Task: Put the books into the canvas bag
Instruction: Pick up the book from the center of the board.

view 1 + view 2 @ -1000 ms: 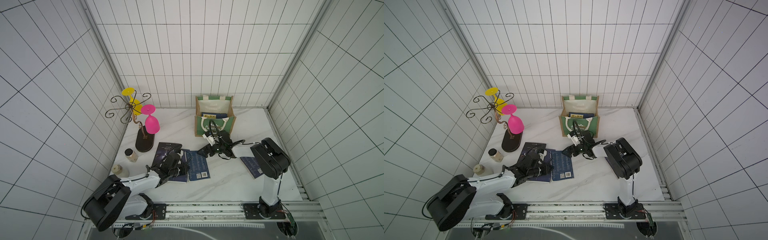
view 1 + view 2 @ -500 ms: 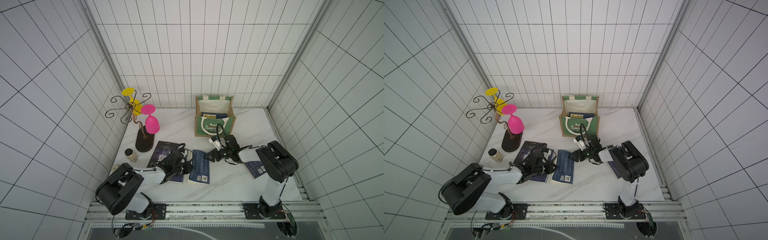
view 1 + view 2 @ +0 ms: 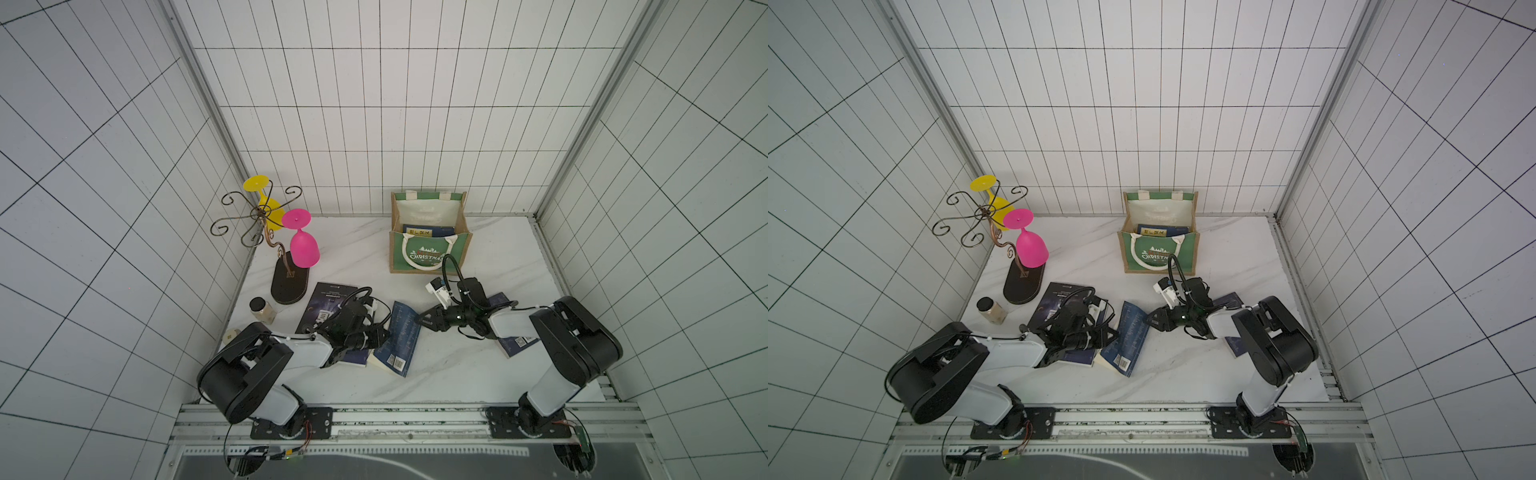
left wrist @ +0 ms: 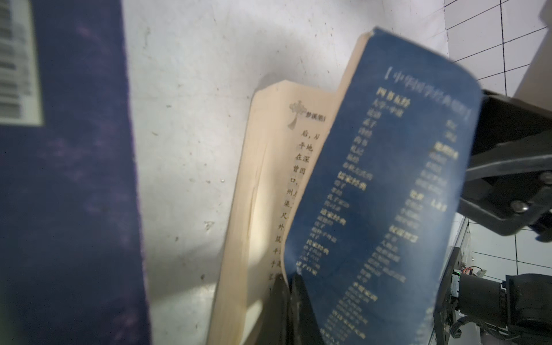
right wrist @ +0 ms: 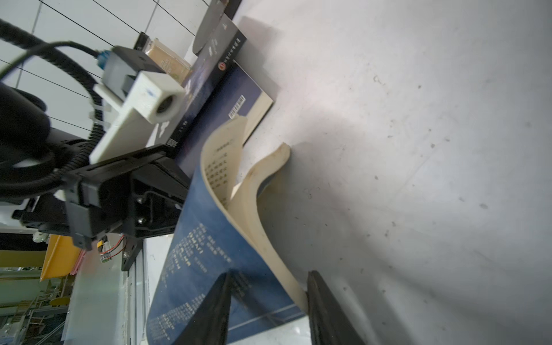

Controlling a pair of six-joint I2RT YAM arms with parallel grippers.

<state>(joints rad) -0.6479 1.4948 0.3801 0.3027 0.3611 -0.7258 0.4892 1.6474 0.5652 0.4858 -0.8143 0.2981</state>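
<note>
The canvas bag [image 3: 428, 254] [image 3: 1156, 258] stands upright at the back of the table, with one book [image 3: 424, 230] inside. A blue book [image 3: 398, 341] [image 4: 373, 179] [image 5: 203, 248] lies in the middle of the table. Its cover is pulled up off the cream pages, and my left gripper [image 3: 380, 334] [image 4: 288, 280] is shut on that cover. My right gripper [image 3: 422, 322] [image 5: 268, 277] stands open with its jaws on either side of the book's far edge; one finger touches the page block. A dark book [image 3: 328, 301] [image 4: 68, 179] lies under my left arm. Another blue book [image 3: 513, 345] lies under my right arm.
A wire stand on a dark base [image 3: 291, 284], carrying a pink goblet [image 3: 304, 248] and a yellow one, is at the back left. A small jar [image 3: 262, 309] lies beside it. Tiled walls close in three sides.
My right gripper has moved away from the bag to the blue book's edge, and its jaws have narrowed. My left gripper, still shut, has kept hold of the book's cover.
</note>
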